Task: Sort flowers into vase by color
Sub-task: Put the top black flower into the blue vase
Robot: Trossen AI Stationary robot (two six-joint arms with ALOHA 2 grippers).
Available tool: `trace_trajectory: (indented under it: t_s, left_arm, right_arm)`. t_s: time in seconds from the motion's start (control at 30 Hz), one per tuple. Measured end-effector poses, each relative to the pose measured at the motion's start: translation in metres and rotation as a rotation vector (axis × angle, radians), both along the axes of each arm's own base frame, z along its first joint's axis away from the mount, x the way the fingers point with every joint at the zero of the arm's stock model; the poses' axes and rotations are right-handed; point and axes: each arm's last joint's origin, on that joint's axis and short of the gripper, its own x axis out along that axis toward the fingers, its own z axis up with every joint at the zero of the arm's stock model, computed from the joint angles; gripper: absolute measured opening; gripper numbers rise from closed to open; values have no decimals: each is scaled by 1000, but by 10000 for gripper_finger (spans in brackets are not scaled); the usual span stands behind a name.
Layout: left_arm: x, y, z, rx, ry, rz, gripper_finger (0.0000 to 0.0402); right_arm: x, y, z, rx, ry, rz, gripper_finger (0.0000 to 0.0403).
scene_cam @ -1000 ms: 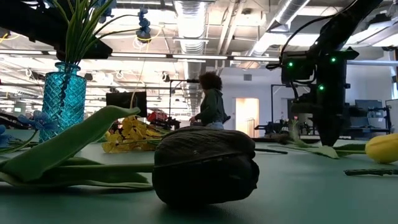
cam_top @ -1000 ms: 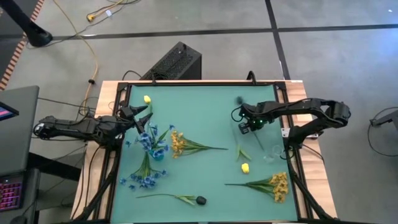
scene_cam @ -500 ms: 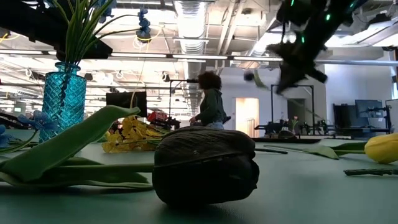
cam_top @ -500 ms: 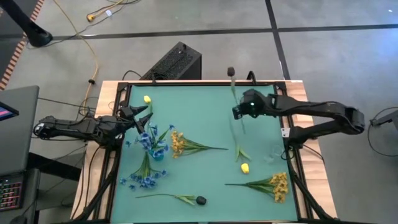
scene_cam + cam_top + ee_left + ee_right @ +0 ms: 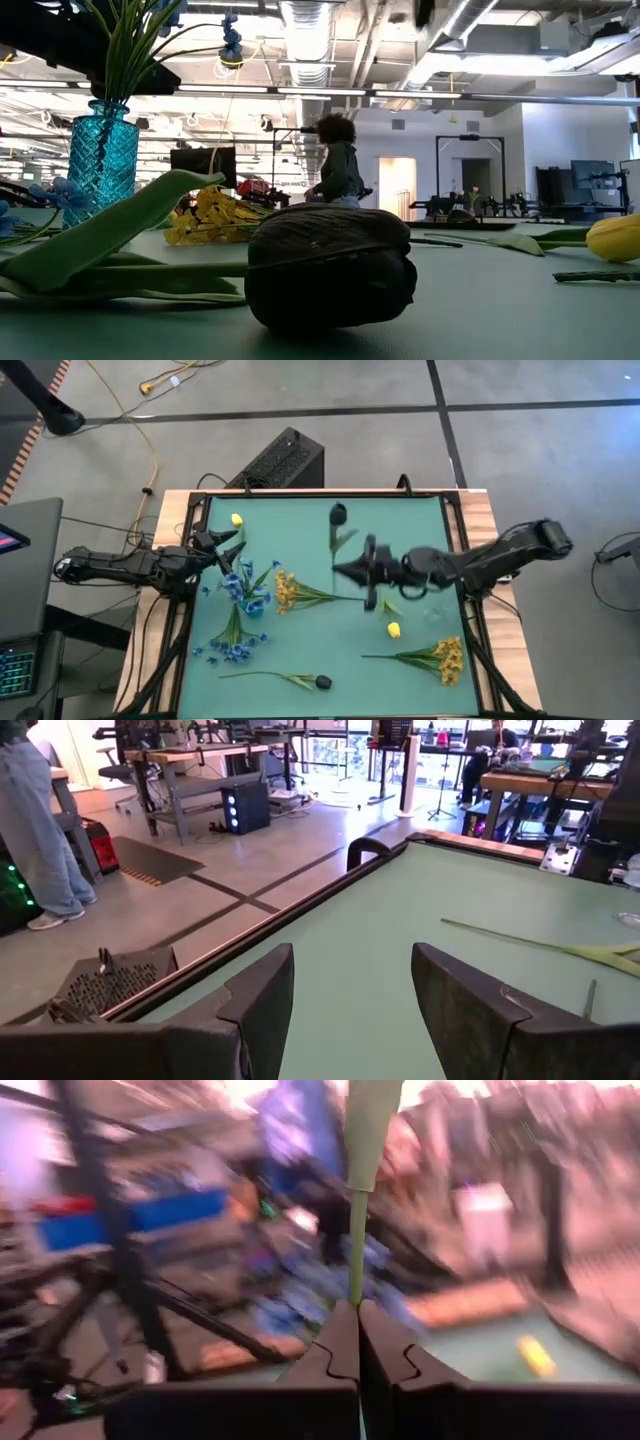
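from above: right gripper (image 5: 352, 570) swung in from the table's right side to mid-table, now lifted and pinched tight on the stem of a dark bud flower (image 5: 338, 516), which was out past the far edge half a second ago and now hangs over the mat's far middle. left gripper (image 5: 226, 542) unmoved at the left edge, fingers partly spread, nothing between them. counted on the green mat (image 5: 300, 510): two blue sprigs, one standing in the blue vase (image 5: 250, 606) and one lying near-left (image 5: 232, 643); two yellow-orange clusters (image 5: 288, 592) and (image 5: 446, 658); two yellow buds (image 5: 237, 519) and (image 5: 394, 630); a second dark bud (image 5: 322, 682) at the near edge. from table height: right arm gone from sight apart from a dark scrap at the top; near dark bud (image 5: 332, 265) filling the foreground, blue vase (image 5: 102, 152) at left, a person (image 5: 340, 165) far behind. left wrist: spread fingers (image 5: 258, 990) over bare mat, a loose green stem (image 5: 540, 942) lying ahead. right wrist: fingers (image 5: 340, 1345) closed flush around a thin green stem (image 5: 357, 1245), surroundings smeared.
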Motion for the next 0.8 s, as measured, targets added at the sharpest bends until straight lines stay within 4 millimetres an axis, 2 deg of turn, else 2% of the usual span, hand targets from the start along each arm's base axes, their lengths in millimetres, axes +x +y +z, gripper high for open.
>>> trace_trajectory:
  t_s: [0.2,0.47,0.57,0.67,0.8]
  left_arm:
    - [0,0,0,1,0,5,191]
    - [-3,3,-1,29,14,157,191]
    - [-7,6,-5,58,57,282,191]
    - [-12,8,-10,66,88,403,191]
    - [-13,8,-11,59,64,449,191]
  right_arm:
    - [34,45,-23,-195,-229,165,20]
    - [117,76,-42,-465,-301,257,18]
    - [146,80,-50,-561,-291,246,19]
    - [170,75,-58,-603,-281,243,19]
    - [193,64,-65,-620,-296,246,19]
